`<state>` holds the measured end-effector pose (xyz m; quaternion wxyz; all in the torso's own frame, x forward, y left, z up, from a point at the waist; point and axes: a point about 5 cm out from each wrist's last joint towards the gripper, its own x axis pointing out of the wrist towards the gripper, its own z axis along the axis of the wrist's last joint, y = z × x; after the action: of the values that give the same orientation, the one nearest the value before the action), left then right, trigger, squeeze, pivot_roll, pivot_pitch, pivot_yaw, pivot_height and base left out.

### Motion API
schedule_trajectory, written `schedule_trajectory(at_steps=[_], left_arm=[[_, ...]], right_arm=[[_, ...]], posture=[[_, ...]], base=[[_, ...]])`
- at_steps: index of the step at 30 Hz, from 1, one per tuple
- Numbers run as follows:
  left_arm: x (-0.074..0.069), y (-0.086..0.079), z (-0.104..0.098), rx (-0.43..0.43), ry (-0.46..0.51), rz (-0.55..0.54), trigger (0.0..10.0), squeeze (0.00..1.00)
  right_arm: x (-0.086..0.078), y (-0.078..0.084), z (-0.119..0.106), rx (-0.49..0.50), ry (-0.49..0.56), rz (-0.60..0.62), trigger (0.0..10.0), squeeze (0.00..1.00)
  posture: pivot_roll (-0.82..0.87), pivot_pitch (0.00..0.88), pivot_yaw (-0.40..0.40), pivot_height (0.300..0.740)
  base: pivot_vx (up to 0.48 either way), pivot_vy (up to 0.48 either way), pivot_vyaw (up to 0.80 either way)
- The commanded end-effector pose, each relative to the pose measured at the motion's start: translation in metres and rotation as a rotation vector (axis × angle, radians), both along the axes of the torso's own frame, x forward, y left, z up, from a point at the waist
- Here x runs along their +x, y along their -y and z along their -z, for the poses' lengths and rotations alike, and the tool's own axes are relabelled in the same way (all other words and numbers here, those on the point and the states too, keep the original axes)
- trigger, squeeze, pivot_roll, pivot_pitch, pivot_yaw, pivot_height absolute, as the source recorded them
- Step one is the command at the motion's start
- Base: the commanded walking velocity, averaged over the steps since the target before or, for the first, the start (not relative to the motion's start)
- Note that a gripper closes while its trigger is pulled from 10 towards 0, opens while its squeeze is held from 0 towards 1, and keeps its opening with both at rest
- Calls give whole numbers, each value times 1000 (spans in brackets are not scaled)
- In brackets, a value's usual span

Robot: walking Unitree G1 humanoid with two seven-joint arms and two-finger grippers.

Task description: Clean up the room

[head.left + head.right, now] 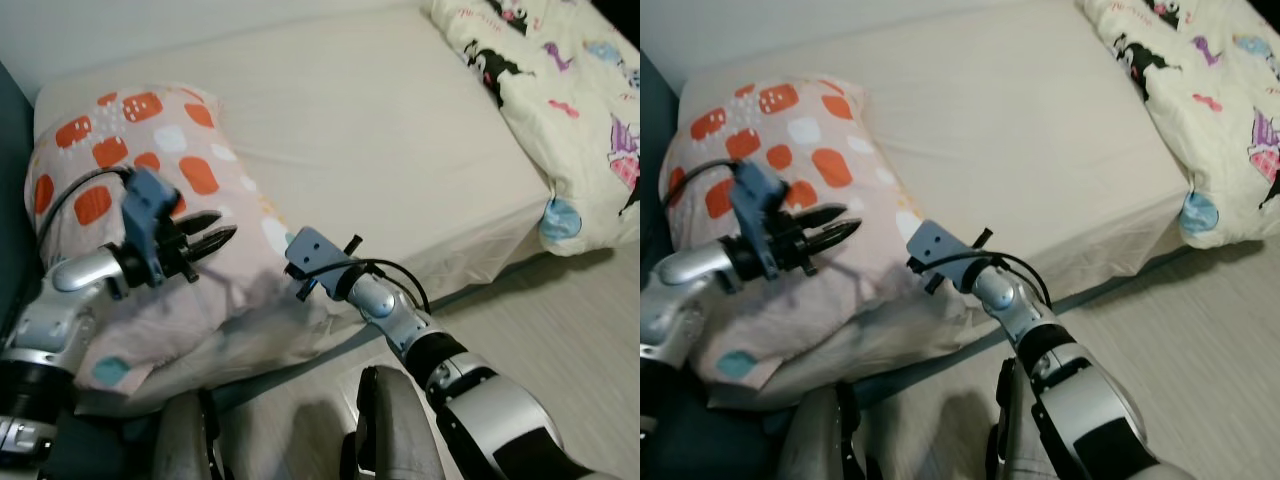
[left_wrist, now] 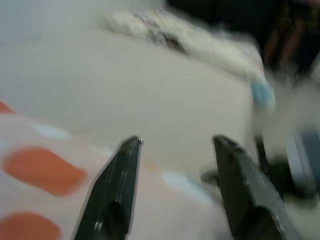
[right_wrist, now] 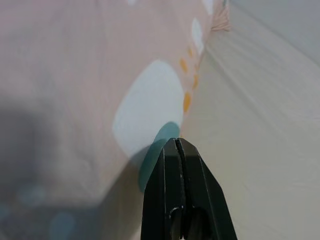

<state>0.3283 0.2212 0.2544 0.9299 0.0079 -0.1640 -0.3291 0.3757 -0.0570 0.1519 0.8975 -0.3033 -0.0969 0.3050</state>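
Left gripper (image 2: 175,145) jaws parted over pink pillow (image 2: 45,175), beige mattress (image 2: 125,90) beyond.

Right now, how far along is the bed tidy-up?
Done: the sheet lies mostly flat.
In hand: both claws are at the spotted pillow, which overhangs the bed's edge; the left claw is open above it and the right claw is shut at its edge.
Left: the cartoon-print duvet is bunched up and drooping off the far corner.
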Motion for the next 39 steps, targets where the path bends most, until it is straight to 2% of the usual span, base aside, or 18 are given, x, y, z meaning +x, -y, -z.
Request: schedule_trajectory(at_steps=[1, 2, 5, 6, 7, 8, 9, 10, 12, 13, 14, 15, 16, 17, 22, 24, 29, 39], left_arm=[[-1, -1, -2, -52, 0, 5, 10000, 1000], [2, -3, -13, -165, 34, -48, 10000, 1000], [8, -4, -12, -216, 34, -150, 10000, 1000], [14, -6, -1, -227, -5, -272, 10000, 588], [18, -7, 19, -200, -66, -419, 10000, 0], [18, -7, 19, -200, -66, -419, 10000, 0], [19, -9, 32, -171, -106, -509, 10000, 0], [19, -9, 32, -171, -106, -509, 10000, 0], [14, -7, 45, -166, -160, -566, 10000, 0], [7, 1, 56, -143, -189, -581, 10000, 0], [7, 1, 56, -143, -189, -581, 10000, 0], [1, 9, 71, -123, -265, -600, 10000, 0], [1, 9, 71, -123, -265, -600, 10000, 0], [-6, 16, 81, -108, -297, -623, 10000, 0], [-10, 20, 90, -119, -331, -665, 10000, 0], [-18, 25, 112, -130, -399, -729, 10000, 0], [-25, 35, 136, -80, -451, -785, 10000, 0], [-25, 37, 135, -54, -401, -779, 10000, 0]], right_arm=[[-4, -2, 7, 20, -21, -12, 10000, 0], [-5, -4, 6, 54, -27, -16, 10000, 0], [-5, -3, 5, 106, -36, 1, 10000, 0], [-3, 0, 2, 183, -48, 37, 10000, 0], [0, 9, -1, 306, -61, 104, 10000, 0], [0, 9, -1, 306, -61, 104, 10000, 0], [1, 16, -4, 387, -69, 150, 10000, 0], [1, 16, -4, 387, -69, 150, 10000, 0], [2, 25, -6, 487, -74, 203, 10000, 0], [1, 35, -9, 572, -49, 249, 10000, 0], [1, 35, -9, 572, -49, 249, 10000, 0], [-1, 46, -12, 648, -12, 300, 10000, 0], [-1, 46, -12, 648, -12, 300, 10000, 0], [-5, 57, -12, 688, 16, 349, 10000, 0], [-10, 65, -7, 691, 25, 382, 10000, 0], [-24, 77, 17, 612, -1, 421, 10000, 0], [-38, 84, 42, 594, -64, 466, 10000, 0], [-49, 88, 53, 659, -144, 458, 10000, 0]], posture=[[41, 287, -73, 567], [41, 281, -72, 567], [43, 268, -72, 567], [47, 261, -72, 567], [47, 249, -71, 567], [47, 249, -71, 567], [47, 249, -71, 567], [47, 249, -71, 567], [46, 238, -68, 567], [42, 229, -65, 567], [42, 229, -65, 567], [35, 218, -61, 567], [35, 218, -61, 567], [32, 212, -59, 567], [25, 194, -49, 567], [16, 174, -40, 567], [16, 161, -31, 567], [15, 145, -18, 577]], base=[[0, 0, 0], [0, 0, 0], [0, 0, 0], [0, 0, 0], [0, 0, 0], [0, 0, 0], [0, 0, 0], [0, 0, 0], [0, 0, 0], [0, 0, 0], [0, 0, 0], [0, 0, 0], [0, 0, 0], [0, 0, 0], [0, 0, 0], [0, 0, 0], [0, 0, 0], [0, 0, 0]])
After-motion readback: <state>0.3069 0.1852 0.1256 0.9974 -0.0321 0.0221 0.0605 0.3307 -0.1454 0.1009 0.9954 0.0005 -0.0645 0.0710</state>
